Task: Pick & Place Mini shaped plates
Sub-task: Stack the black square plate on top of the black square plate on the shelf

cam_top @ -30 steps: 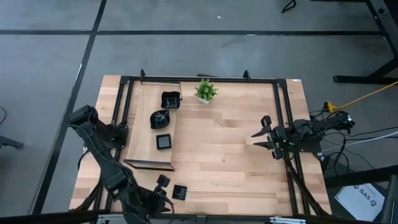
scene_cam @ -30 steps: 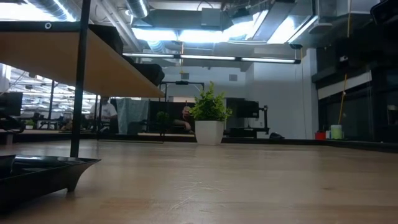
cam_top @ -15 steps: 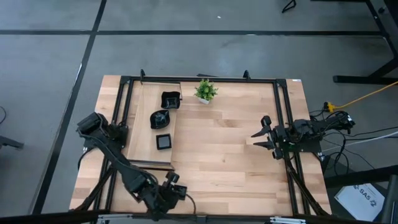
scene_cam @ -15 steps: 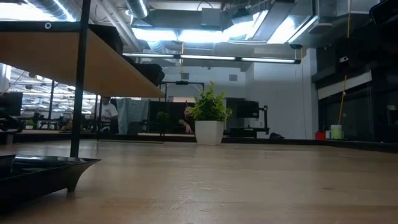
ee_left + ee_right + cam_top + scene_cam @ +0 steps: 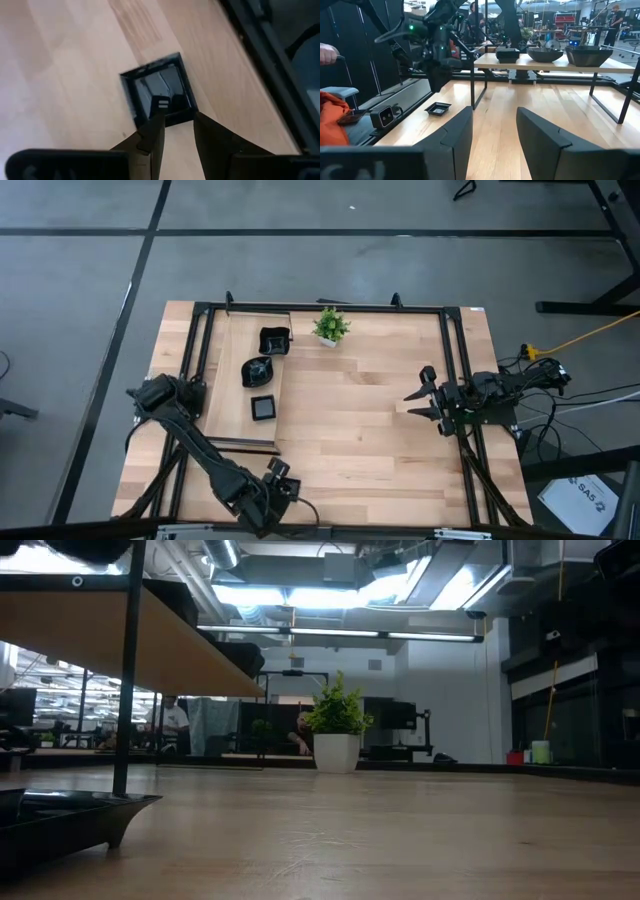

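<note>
Left gripper hovers open just above square plate.

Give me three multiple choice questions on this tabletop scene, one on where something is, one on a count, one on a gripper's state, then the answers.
1. Where is the square plate that lies off the shelf?
A. beside the potted plant
B. on the table's near edge, under the left gripper
C. under the right gripper

2. How many black plates rest on the raised wooden shelf?
A. one
B. three
C. five

3. How do the left gripper's fingers stand?
A. clamped on the plate
B. apart above the plate
C. out of view

Answers:
1 B, the left wrist view looks down on it past that arm's fingers.
2 B, the high view shows three on the shelf.
3 B, both fingers show a gap, with the plate lying flat beyond them.
</note>
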